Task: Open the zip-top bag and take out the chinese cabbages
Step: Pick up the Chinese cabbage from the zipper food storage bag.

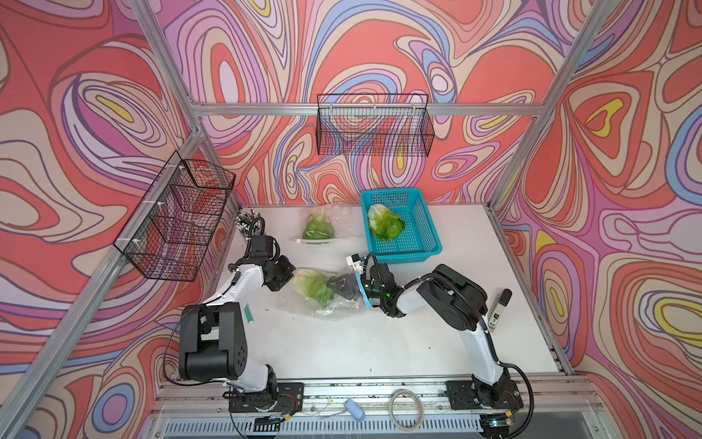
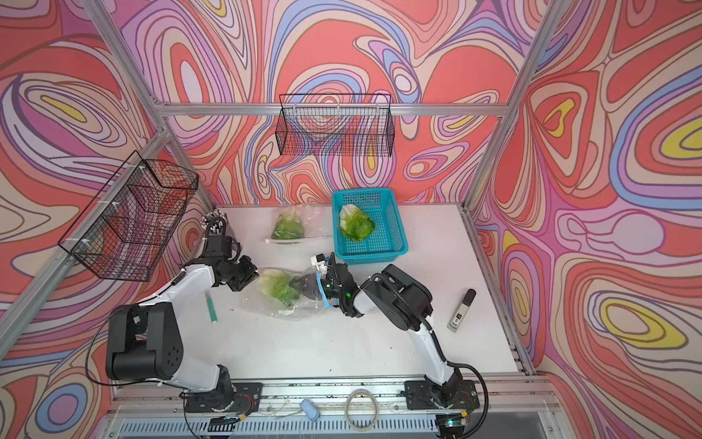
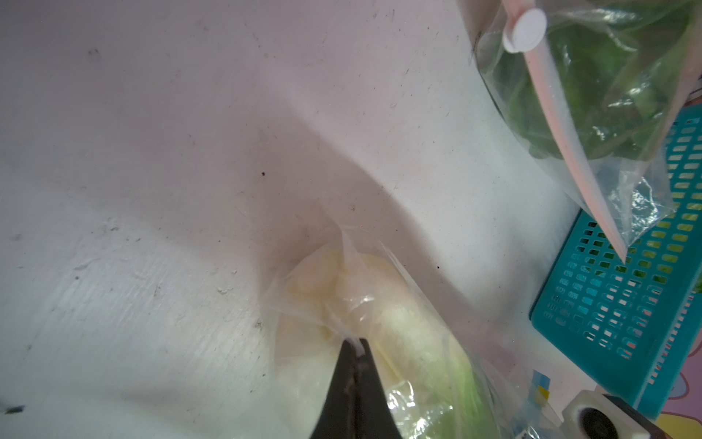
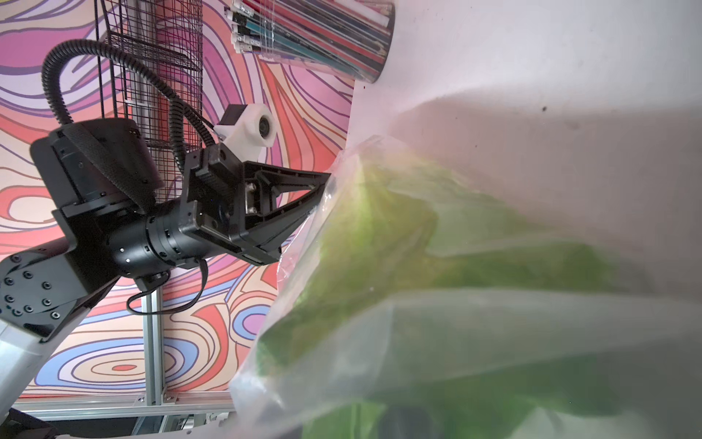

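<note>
A clear zip-top bag (image 1: 323,306) lies mid-table with one of the chinese cabbages (image 1: 313,287) inside, white stem end toward my left arm. My left gripper (image 3: 357,347) is shut, pinching the bag's closed end by the stem (image 3: 380,304); the right wrist view shows it (image 4: 324,190) too. My right gripper (image 1: 332,286) reaches in through the bag's mouth to the leafy end; plastic and blur hide how its jaws stand. A second cabbage (image 1: 385,227) lies in the teal basket (image 1: 425,235). A third (image 1: 317,228) sits in a zipped bag (image 1: 334,216) at the back.
A cup of pens (image 1: 247,224) stands at the back left. A green pen (image 1: 249,313) lies beside my left arm, and a black-and-white marker (image 1: 497,309) lies right of my right arm. Wire baskets (image 1: 178,216) (image 1: 374,125) hang on the walls.
</note>
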Robot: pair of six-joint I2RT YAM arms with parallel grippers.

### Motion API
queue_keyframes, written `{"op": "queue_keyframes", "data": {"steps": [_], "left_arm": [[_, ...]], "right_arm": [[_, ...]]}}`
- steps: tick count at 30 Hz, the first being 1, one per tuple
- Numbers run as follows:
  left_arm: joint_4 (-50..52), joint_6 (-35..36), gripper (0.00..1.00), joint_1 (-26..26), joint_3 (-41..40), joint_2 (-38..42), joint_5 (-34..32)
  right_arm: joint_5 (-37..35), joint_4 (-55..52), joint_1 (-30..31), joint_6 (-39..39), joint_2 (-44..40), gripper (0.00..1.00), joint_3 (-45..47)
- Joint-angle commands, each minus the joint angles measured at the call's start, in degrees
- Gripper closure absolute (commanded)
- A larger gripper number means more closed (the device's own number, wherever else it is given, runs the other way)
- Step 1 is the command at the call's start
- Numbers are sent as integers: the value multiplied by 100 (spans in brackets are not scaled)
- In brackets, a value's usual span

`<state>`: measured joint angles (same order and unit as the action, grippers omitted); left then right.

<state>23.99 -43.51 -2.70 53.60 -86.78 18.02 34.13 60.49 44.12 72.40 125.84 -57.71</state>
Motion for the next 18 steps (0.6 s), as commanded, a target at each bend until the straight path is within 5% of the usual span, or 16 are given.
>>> {"op": "queue_keyframes", "data": {"steps": [1, 5, 9, 18], "left_arm": [[27, 34, 100, 94, 124, -99, 114], [19, 37, 100, 112, 133, -104, 131], [62, 72, 100, 112, 167, -117, 92], [205, 167, 100, 8, 308, -98, -147]], "right_arm": [[6, 146, 44, 90, 190, 68, -134], [24, 148, 46, 106, 250, 73, -236], [41, 130, 48, 116, 255, 99, -245], [49, -204, 45, -184, -117, 100, 41]]}}
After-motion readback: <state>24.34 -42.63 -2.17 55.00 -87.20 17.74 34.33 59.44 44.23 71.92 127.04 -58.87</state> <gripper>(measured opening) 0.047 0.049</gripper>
